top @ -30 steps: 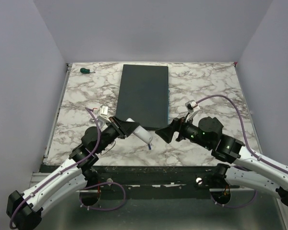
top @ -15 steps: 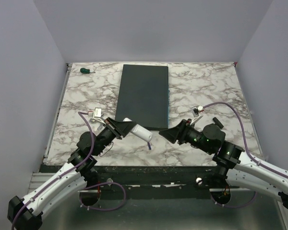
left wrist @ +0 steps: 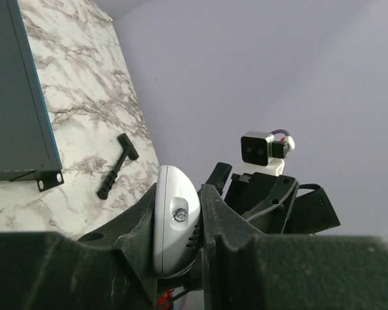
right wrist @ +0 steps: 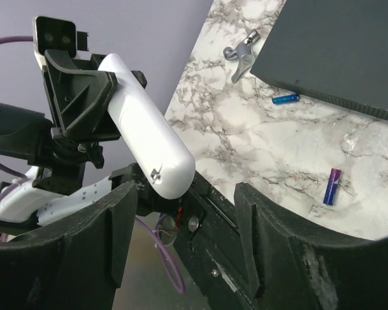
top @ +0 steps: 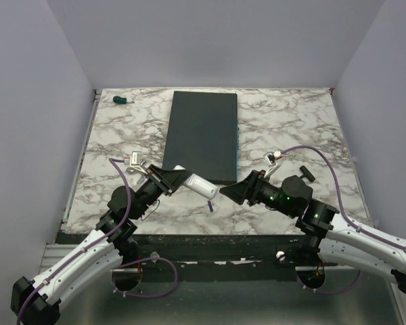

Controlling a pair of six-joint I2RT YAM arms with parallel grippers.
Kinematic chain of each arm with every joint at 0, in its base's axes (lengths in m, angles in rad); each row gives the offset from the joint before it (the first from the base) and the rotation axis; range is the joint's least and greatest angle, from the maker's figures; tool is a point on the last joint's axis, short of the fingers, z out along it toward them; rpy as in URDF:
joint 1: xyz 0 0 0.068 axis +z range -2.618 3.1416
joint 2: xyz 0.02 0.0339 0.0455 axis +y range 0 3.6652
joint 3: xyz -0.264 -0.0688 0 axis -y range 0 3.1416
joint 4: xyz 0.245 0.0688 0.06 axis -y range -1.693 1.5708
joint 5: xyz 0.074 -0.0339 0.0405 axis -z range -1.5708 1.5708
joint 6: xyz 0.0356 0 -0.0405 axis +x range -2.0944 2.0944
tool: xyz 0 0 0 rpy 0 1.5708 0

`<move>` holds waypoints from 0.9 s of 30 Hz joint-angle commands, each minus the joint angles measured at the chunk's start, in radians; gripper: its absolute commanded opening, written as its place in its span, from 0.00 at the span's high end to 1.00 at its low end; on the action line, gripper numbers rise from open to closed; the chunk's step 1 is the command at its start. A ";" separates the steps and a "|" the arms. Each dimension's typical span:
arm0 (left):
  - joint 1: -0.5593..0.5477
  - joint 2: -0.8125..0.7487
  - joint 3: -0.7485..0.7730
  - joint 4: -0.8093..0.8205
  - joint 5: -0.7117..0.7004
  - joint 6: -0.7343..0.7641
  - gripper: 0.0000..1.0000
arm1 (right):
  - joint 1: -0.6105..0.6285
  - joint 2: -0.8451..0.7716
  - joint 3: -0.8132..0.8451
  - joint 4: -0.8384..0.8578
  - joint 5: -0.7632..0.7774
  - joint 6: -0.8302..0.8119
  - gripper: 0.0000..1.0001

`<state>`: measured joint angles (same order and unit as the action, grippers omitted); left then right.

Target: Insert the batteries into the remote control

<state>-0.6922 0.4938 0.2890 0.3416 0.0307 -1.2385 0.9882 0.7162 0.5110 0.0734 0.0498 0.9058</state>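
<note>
Over the marbled worktop, mid-frame from above, the left pincer is pinching the smooth white remote aloft by one end; the right pincer is gaping, empty. The blue battery and purple battery are lying at right in the right wrist view: light, stiff, roll-prone, probably best nipped mid-length.

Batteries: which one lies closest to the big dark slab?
The blue battery, just beside the slab. The purple-blue battery lies farther away from it.
</note>
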 commanded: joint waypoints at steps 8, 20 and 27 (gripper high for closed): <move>0.011 -0.002 0.002 0.085 0.020 -0.075 1.00 | 0.002 0.022 -0.031 0.139 -0.116 0.004 0.39; 0.011 0.004 -0.007 0.131 0.038 -0.104 1.00 | 0.002 0.042 -0.058 0.195 -0.111 0.037 0.40; 0.011 0.010 -0.011 0.141 0.044 -0.110 1.00 | 0.002 0.044 -0.074 0.231 -0.110 0.056 0.45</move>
<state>-0.6880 0.5034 0.2867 0.4259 0.0486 -1.3254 0.9882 0.7567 0.4564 0.2478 -0.0471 0.9443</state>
